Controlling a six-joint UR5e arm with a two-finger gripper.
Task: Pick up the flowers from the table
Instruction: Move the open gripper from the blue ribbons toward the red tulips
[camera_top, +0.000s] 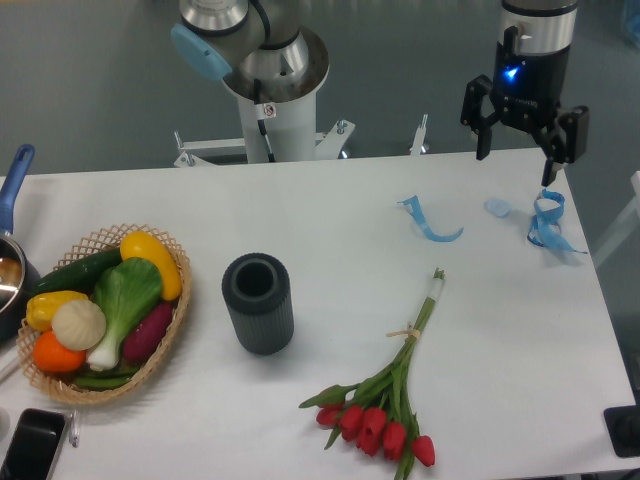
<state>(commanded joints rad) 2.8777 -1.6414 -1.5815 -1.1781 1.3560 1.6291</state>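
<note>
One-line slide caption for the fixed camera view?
Open gripper hovers over the white table's far right corner, away from the red tulip flowers lying near the front edge.

**Tulips lying on the table, gripper raised at the far right**

We see the bunch of red tulips with green stems (392, 405) lying flat on the white rectangular tabletop (330, 230), blooms toward the near edge. Our black two-finger gripper (516, 170) hangs well apart, fingers spread, above the far right corner near curled blue ribbons (545, 222). A dark ribbed cylinder (258, 302) stands beside a wicker basket of colourful vegetables (103, 310)
</note>
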